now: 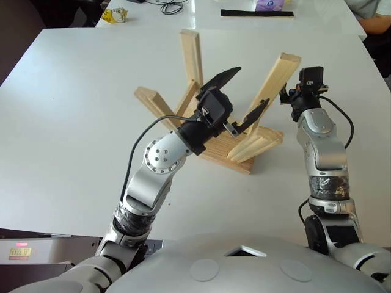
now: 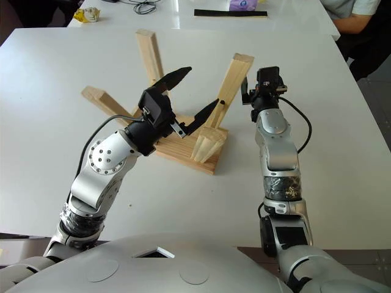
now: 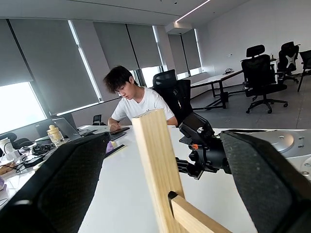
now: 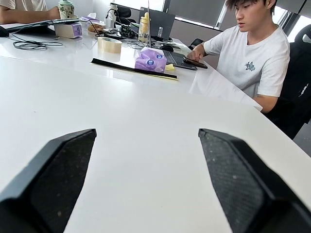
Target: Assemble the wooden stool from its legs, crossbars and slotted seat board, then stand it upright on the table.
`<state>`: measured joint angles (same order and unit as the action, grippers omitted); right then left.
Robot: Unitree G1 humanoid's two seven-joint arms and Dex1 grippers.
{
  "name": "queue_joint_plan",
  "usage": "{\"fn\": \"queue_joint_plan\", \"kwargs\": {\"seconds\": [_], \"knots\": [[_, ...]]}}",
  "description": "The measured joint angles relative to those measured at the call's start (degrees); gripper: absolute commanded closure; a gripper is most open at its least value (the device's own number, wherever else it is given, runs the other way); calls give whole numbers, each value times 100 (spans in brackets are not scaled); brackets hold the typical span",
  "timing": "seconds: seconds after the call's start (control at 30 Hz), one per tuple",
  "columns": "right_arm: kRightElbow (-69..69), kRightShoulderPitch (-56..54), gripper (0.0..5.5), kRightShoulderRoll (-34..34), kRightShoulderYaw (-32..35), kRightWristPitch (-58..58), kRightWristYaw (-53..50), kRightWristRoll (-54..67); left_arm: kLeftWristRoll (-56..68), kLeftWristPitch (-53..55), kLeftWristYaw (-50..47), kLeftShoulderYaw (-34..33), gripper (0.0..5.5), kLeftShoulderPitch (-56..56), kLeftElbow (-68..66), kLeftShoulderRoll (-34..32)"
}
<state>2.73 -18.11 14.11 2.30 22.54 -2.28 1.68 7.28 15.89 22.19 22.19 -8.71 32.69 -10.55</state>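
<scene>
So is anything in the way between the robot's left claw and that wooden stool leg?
No, nothing visible. The left gripper is open, and the stool leg shows right in the gap between its fingers. The right gripper is on that leg's far side, open too.

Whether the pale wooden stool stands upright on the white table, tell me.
No, the stool lies upside down, its legs pointing upward.

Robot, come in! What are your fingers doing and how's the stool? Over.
Left gripper fingers open by a stool leg. Right gripper open, empty. Stool upside down on seat board, legs up. Black strip far back, clear of it.
</scene>
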Motion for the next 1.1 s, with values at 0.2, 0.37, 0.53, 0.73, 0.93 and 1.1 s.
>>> {"fn": "queue_joint_plan", "kwargs": {"seconds": [0.2,0.37,0.53,0.73,0.93,1.1], "knots": [[141,22,160,140,283,-252,36,-49,332,122,67,-299,127,-213,-3,93],[-215,474,160,667,769,-247,315,-44,2070,723,756,-1259,127,-85,931,-497],[-726,1013,160,968,1196,-209,733,98,4670,1538,1488,-2809,127,257,1311,-1800],[-1324,1638,193,1146,1754,150,1173,596,5843,1971,2177,-3966,175,613,1005,-2990],[-1756,1681,281,1085,1709,225,1418,848,6477,2151,2292,-4232,265,766,829,-3267],[-1881,1831,366,1052,1684,223,1558,959,7929,2423,2178,-4500,352,652,633,-3650]]}}
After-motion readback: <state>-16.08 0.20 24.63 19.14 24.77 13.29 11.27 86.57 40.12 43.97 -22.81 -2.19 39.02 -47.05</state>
